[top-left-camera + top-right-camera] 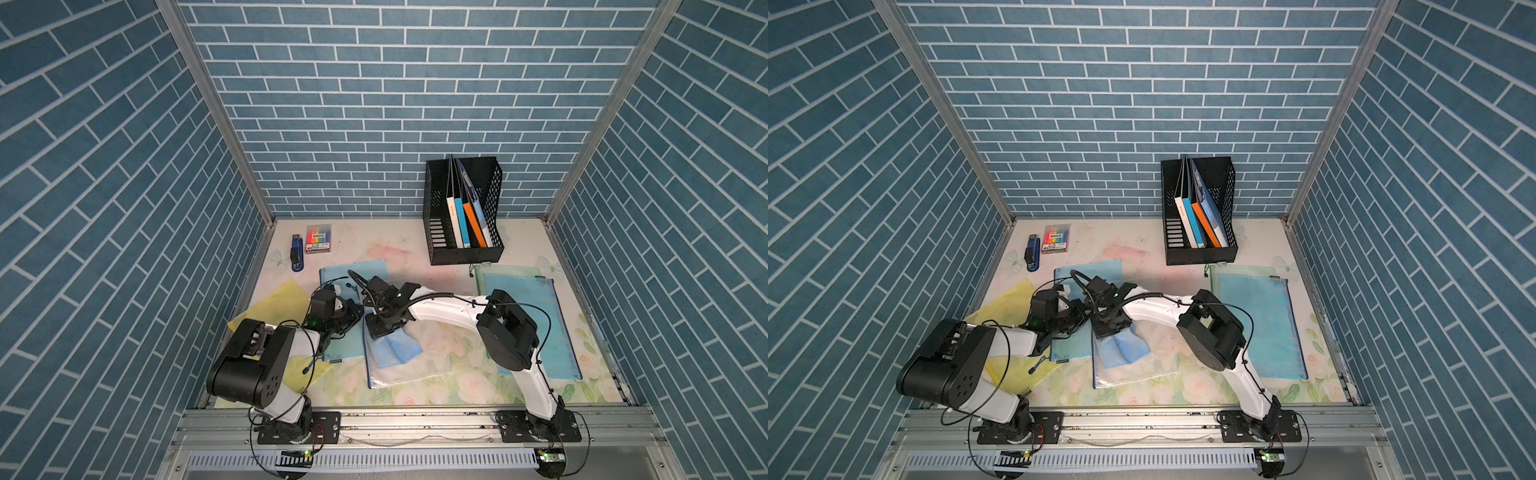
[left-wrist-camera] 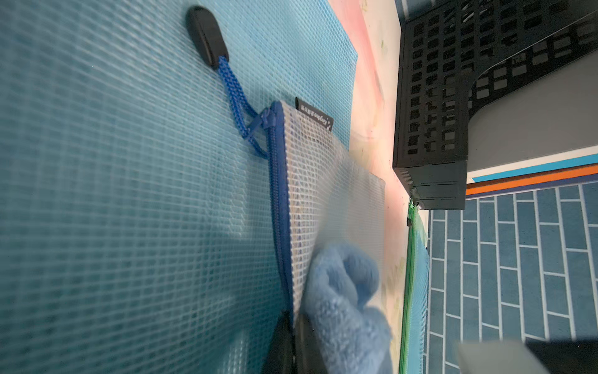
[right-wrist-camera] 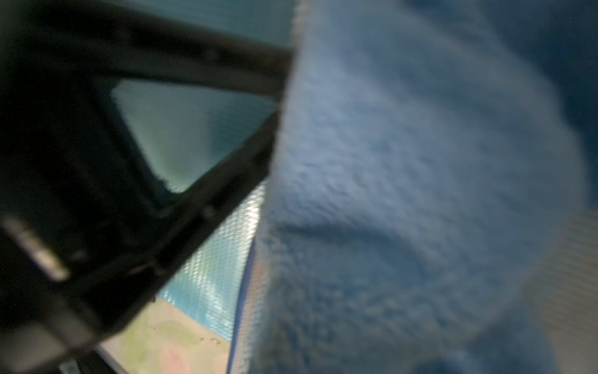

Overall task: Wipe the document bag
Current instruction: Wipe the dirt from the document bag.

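Observation:
The document bag [image 1: 411, 368], clear mesh with a blue zip, lies flat in the middle of the table in both top views. A light blue cloth [image 1: 399, 349] rests on its left half. My right gripper [image 1: 380, 330] is shut on the cloth's upper end and presses it onto the bag. In the right wrist view the cloth [image 3: 404, 194] fills about half of the picture and hides the right gripper's jaws. My left gripper [image 2: 293, 319] is shut on the bag's zip edge [image 2: 280, 200], right beside the cloth [image 2: 346, 301].
A teal mesh bag [image 1: 353, 272] lies under the clear one's left edge, and a yellow bag [image 1: 274, 303] lies further left. A blue bag over a green one [image 1: 536, 320] lies at the right. A black file rack [image 1: 463, 212], a stapler [image 1: 296, 253] and a marker pack [image 1: 319, 239] stand at the back.

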Robot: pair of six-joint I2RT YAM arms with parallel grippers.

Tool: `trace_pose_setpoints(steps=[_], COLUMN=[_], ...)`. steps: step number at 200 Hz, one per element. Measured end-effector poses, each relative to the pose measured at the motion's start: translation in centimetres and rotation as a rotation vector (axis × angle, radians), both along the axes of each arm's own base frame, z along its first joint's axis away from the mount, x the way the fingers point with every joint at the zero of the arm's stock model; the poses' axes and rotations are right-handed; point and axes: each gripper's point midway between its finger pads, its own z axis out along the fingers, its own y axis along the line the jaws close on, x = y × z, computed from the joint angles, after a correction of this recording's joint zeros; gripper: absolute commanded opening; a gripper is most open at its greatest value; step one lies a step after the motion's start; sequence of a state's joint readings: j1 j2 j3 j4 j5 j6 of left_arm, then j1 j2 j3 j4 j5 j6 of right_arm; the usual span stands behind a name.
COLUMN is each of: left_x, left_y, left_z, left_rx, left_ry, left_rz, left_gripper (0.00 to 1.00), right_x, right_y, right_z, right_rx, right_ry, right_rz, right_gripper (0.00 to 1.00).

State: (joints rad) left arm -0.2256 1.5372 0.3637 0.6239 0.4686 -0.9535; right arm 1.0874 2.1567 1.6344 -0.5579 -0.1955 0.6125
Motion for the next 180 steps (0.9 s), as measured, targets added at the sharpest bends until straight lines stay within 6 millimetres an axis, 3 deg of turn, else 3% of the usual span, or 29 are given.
trace_pose_setpoints(steps=[24,46,59,87,101,114,131,146,160,180], left_x=[0.0,0.0,0.0,0.0,0.0,0.0,0.0,0.0,0.0,0.0], left_y=[0.0,0.0,0.0,0.0,-0.1,-0.1,-0.1,0.0,0.0,0.0], left_z=[0.0,0.0,0.0,0.0,0.0,0.0,0.0,0.0,0.0,0.1], left_rx=[0.000,0.000,-0.001,-0.002,-0.003,-0.003,-0.003,-0.002,-0.004,-0.009], left_ry=[0.000,0.000,-0.001,-0.001,-0.001,-0.001,-0.001,0.000,0.000,-0.001], left_rz=[0.000,-0.001,-0.001,-0.002,-0.003,-0.003,-0.002,0.000,0.004,0.008], left_gripper=[0.00,0.00,0.00,0.00,0.00,0.00,0.00,0.00,0.00,0.00], right_x=[0.1,0.9,1.8,4.8,6.5,7.4,7.2,6.8,6.3,4.3], right_y=[-0.6,-3.1,-5.4,-12.6,-15.1,-16.2,-15.9,-14.2,-10.9,-4.5], right_z=[-0.5,-1.5,-1.5,-1.6,-1.6,-1.6,-1.4,-1.1,-0.7,-0.2], right_rx=[-0.015,-0.036,-0.044,-0.113,-0.145,-0.168,-0.177,-0.172,-0.148,-0.086], right_ry=[0.009,0.022,0.015,0.002,-0.012,-0.028,-0.036,-0.040,-0.046,-0.046], right_rz=[-0.007,-0.052,-0.100,-0.250,-0.316,-0.347,-0.338,-0.302,-0.245,-0.128], right_gripper=[0.00,0.00,0.00,0.00,0.00,0.00,0.00,0.00,0.00,0.00])
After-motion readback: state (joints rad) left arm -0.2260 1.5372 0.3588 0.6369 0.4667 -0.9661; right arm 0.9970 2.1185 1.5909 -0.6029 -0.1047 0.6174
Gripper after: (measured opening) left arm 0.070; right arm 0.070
